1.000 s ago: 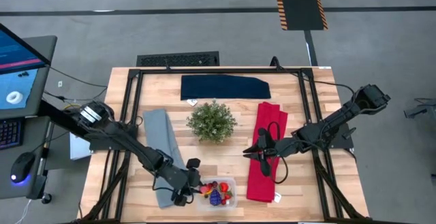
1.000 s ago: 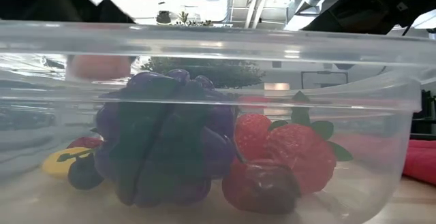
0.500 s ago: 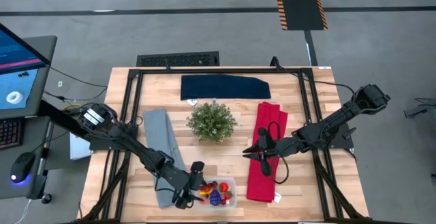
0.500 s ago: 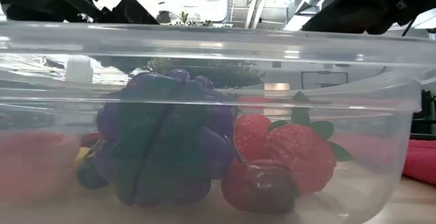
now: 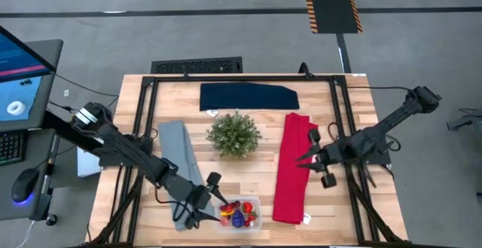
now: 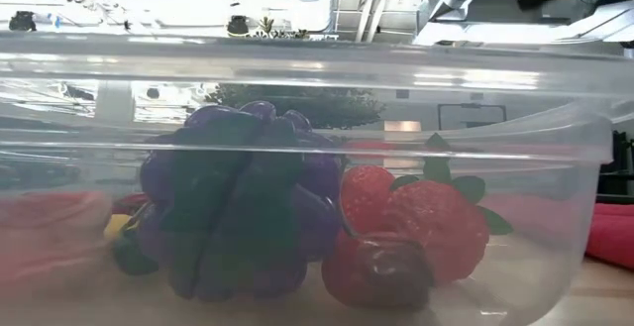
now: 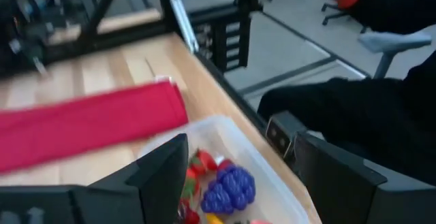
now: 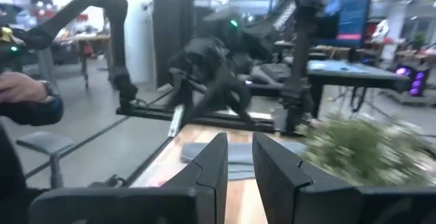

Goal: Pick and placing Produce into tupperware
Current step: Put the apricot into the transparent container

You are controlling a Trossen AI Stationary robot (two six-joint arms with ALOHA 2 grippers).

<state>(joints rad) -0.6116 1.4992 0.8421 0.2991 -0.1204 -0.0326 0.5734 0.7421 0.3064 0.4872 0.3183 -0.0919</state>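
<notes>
We are hovering our left tool (image 5: 205, 200), fingers spread wide and empty, beside the tupperware (image 5: 256, 201) at the bench's (image 5: 256, 169) near edge, where the grape cluster (image 6: 238, 202) and strawberries (image 6: 416, 217) are lying. Our right tool (image 5: 316, 161), nearly closed and apparently empty, is rising and drawing to the right at the red cloth's right edge. Release seems done; next we are needing any remaining produce.

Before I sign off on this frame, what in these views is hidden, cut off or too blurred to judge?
- High view: fruits in the tupperware are too small to count; the open left gripper covers part of its left side.
- Low view: the grape cluster hides whatever lies behind it; the yellow piece is smeared by the container wall. Only a blurred part of a gripper shows, at the top right.
- Left wrist view: the strawberries are partly behind a finger.
- Right wrist view: the green plant is motion-blurred.
</notes>
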